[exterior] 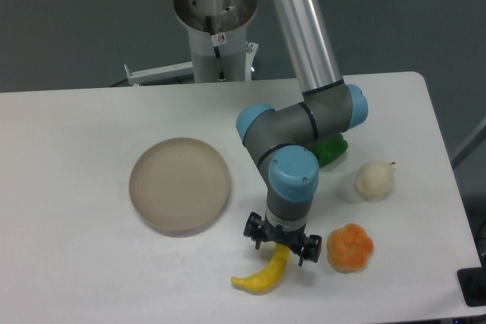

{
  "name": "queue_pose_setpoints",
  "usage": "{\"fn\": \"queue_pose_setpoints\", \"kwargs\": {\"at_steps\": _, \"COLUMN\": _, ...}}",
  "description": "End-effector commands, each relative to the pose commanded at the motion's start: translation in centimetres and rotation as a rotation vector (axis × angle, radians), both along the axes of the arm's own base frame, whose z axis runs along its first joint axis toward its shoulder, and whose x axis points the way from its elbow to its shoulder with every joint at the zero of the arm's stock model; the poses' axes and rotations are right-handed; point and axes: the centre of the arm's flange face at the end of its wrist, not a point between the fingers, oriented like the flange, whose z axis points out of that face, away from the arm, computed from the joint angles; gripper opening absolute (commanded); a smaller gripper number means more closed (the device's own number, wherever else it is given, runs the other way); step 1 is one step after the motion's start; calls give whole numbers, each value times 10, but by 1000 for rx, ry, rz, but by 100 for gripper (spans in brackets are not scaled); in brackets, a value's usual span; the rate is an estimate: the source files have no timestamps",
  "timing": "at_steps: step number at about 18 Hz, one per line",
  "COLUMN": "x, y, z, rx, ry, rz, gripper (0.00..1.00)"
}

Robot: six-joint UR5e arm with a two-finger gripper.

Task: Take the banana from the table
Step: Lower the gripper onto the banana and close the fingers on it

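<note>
At lower centre, the gripper (282, 249) is straddling the banana (263, 275), fingers apparently open; moving a little lower seems next.

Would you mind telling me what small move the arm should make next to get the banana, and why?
Probably lower the gripper a little and then close it. Its two fingers sit on either side of the upper end of the banana, which lies on the table just below the wrist. They do not grip it yet, so a firm close should come before any lift.
</note>
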Motion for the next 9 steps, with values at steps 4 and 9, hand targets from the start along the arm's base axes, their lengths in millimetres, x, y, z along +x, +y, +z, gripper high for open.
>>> {"fn": "queue_pose_setpoints", "kwargs": {"at_steps": 4, "x": 5, "y": 0, "z": -6, "rx": -11, "ry": -2, "rz": -7, "gripper": 100}}
{"fn": "queue_pose_setpoints", "kwargs": {"at_steps": 9, "x": 9, "y": 2, "z": -5, "rx": -10, "ry": 0, "rz": -25, "gripper": 46}}
